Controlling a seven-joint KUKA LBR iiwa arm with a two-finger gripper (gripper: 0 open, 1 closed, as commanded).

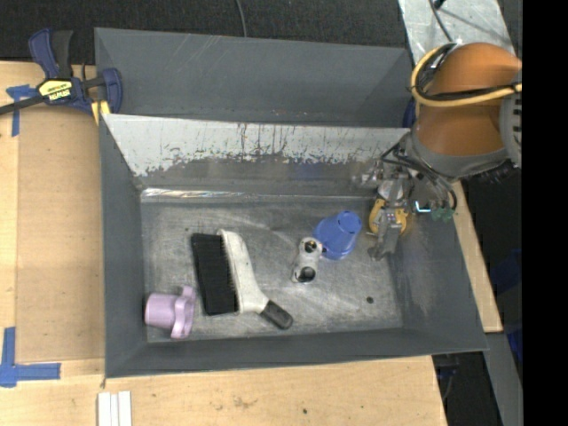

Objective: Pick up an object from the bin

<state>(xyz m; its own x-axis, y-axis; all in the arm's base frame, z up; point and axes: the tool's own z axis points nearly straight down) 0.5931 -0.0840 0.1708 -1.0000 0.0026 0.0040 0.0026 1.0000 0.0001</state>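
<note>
My gripper (385, 236) hangs low at the right side of the bin, close to the right wall. Just left of it lies a blue cup-shaped piece (337, 235), beside the gripper and apart from it. A small silver and black part (306, 261) sits a little further left, touching the blue piece's lower edge. A yellow-orange object shows between the gripper's fingers.
A white-handled brush (241, 278) with black bristles lies on the left half of the floor. A lilac plastic piece (170, 312) rests in the front left corner. The arm's orange cover hangs over the bin's right rim.
</note>
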